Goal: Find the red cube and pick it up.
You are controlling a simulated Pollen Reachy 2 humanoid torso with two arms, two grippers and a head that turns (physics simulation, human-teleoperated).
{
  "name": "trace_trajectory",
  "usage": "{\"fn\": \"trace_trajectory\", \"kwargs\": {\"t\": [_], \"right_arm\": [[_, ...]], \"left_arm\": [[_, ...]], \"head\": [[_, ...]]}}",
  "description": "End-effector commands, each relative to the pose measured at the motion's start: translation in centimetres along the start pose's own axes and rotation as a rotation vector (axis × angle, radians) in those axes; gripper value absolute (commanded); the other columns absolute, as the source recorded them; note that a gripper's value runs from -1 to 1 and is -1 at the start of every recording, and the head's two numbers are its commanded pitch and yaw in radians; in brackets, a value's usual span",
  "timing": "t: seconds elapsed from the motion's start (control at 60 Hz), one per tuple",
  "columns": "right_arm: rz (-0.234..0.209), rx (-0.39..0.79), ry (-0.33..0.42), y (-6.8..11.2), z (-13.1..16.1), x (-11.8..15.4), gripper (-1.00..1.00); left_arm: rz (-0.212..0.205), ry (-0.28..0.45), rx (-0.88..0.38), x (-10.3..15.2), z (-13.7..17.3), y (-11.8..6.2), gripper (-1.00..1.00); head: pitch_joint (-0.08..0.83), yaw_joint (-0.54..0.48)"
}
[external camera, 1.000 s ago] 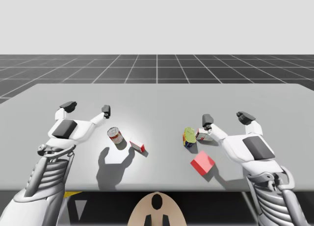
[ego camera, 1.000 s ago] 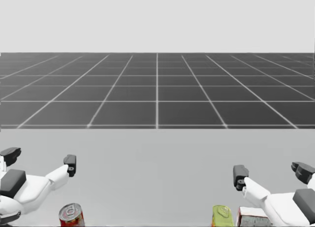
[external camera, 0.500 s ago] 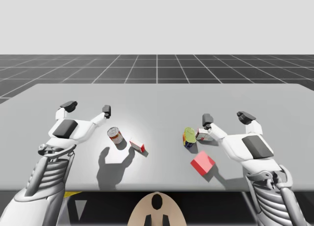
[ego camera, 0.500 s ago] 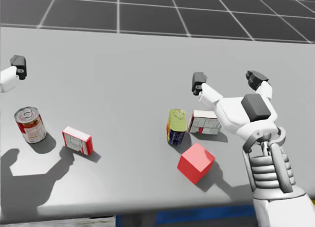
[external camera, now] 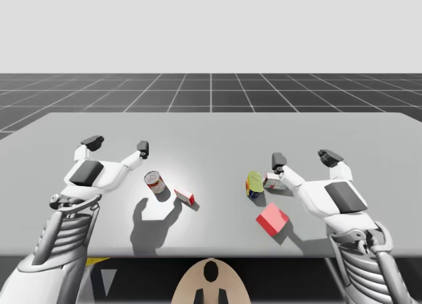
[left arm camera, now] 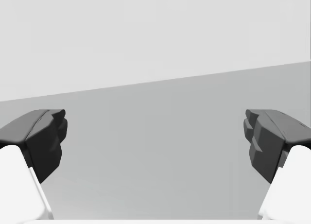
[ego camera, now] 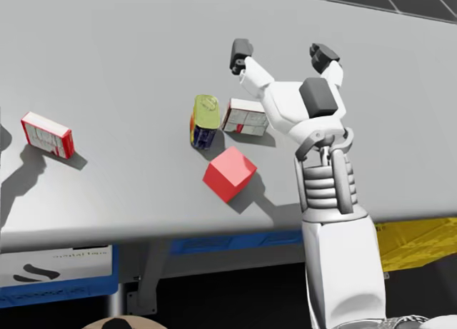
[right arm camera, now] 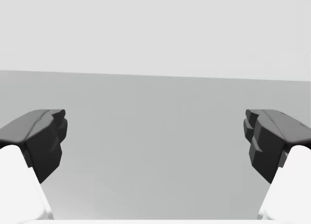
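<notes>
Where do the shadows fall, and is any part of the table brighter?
High view: my left hand throws a dark shadow on the table, nearer me than the can; a paler patch surrounds that can. Head view: the red cube casts a shadow to its right.

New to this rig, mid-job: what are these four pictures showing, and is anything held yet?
It is a two-armed robot torso at a grey table. One picture looks down from above, one from its head, one along each wrist. The left gripper and right gripper are open, holding nothing. On the table: the red cube near the front edge, a yellow-green can, a white box, a red-and-white can and a red-and-white box.
</notes>
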Motion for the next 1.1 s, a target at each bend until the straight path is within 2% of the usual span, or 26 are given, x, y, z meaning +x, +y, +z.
{"fn": "trace_trajectory", "kwargs": {"t": [0.017,0.083,0.133,0.233,0.283,0.317,0.333,0.383,0.417,0.467,0.583,0.683,0.767,1.033,1.1], "right_arm": [[-0.015,0.005,-0.005,0.1,0.2,0.3,-1.00],[-0.025,0.016,-0.015,0.2,1.1,1.1,-1.00],[-0.063,0.056,-0.008,0.3,2.3,1.6,-1.00],[-0.023,0.062,-0.020,0.7,4.8,2.2,-1.00],[-0.031,0.091,-0.012,0.9,6.2,2.5,-1.00],[-0.021,0.115,-0.020,1.1,7.1,2.5,-1.00],[-0.043,0.152,0.004,1.2,8.1,2.5,-1.00],[-0.052,0.156,-0.015,1.2,9.0,2.2,-1.00],[-0.039,0.188,-0.024,1.0,10.0,1.8,-1.00],[-0.046,0.195,-0.012,0.8,10.7,1.4,-1.00],[-0.031,0.263,0.000,-0.2,12.5,-0.6,-1.00],[-0.042,0.329,0.029,-0.8,12.9,-2.2,-1.00],[-0.031,0.374,0.043,-1.2,12.6,-3.4,-1.00],[-0.022,0.542,0.101,-1.6,10.4,-7.6,-1.00],[-0.040,0.557,0.131,-1.6,9.9,-8.3,-1.00]], "left_arm": [[0.007,-0.001,0.001,0.1,0.1,0.1,-1.00],[0.011,0.000,0.004,0.1,0.1,0.1,-1.00],[0.011,0.001,0.005,0.1,0.1,0.1,-1.00],[0.014,0.001,0.005,0.1,0.1,0.1,-1.00],[0.015,0.001,0.005,0.1,0.1,0.1,-1.00],[0.015,0.001,0.006,0.1,0.1,0.1,-1.00],[0.014,0.001,0.006,0.1,0.1,0.1,-1.00],[0.014,0.001,0.007,0.1,0.2,0.1,-1.00],[0.014,0.002,0.008,0.1,0.2,0.1,-1.00],[0.015,0.002,0.009,0.1,0.2,0.1,-1.00],[0.011,0.003,0.008,0.0,0.2,0.0,-1.00],[0.010,0.004,0.009,0.0,0.1,0.1,-1.00],[0.009,0.004,0.010,0.0,0.0,0.1,-1.00],[0.009,0.003,0.011,0.0,0.0,0.1,-1.00],[0.009,0.003,0.011,0.0,0.0,0.1,-1.00]], "head": [[0.807,-0.34],[0.803,-0.34],[0.800,-0.34],[0.803,-0.34],[0.807,-0.34],[0.807,-0.34],[0.807,-0.34],[0.808,-0.34],[0.807,-0.34],[0.808,-0.34],[0.813,-0.34],[0.813,-0.35],[0.810,-0.35],[0.813,-0.34],[0.813,-0.34]]}}
